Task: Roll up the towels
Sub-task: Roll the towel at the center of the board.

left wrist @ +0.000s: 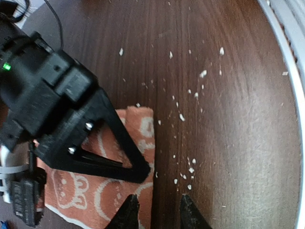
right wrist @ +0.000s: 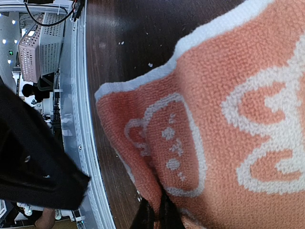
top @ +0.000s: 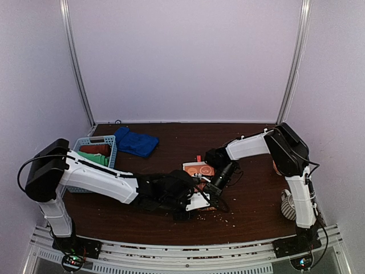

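**Orange towel pinched in the middle of the table**

The orange towel point(top: 199, 169) with white pictures lies in the middle of the table point(top: 256, 200). One end is lifted up in a fold. The right gripper point(right wrist: 153, 214) is clamped tight on that fold, and the cloth bunches into its tips.

The left gripper point(left wrist: 159, 212) is low at the side edge of the same towel. Its two fingers stand a little apart. One finger is just over the towel's edge, and bare table shows between them. It is not holding anything. The two grippers are very close together.

Small white crumbs point(left wrist: 190, 169) are dotted on the dark wood beside the towel.

The blue towel point(top: 136, 142) lies in a loose heap at the back left of the table, well apart from the orange one.

Right next to it, on the left, is a light blue basket point(top: 91, 141). Inside are a dark red towel point(top: 96, 149) towards the back and a green towel point(top: 98, 159) in front of it.
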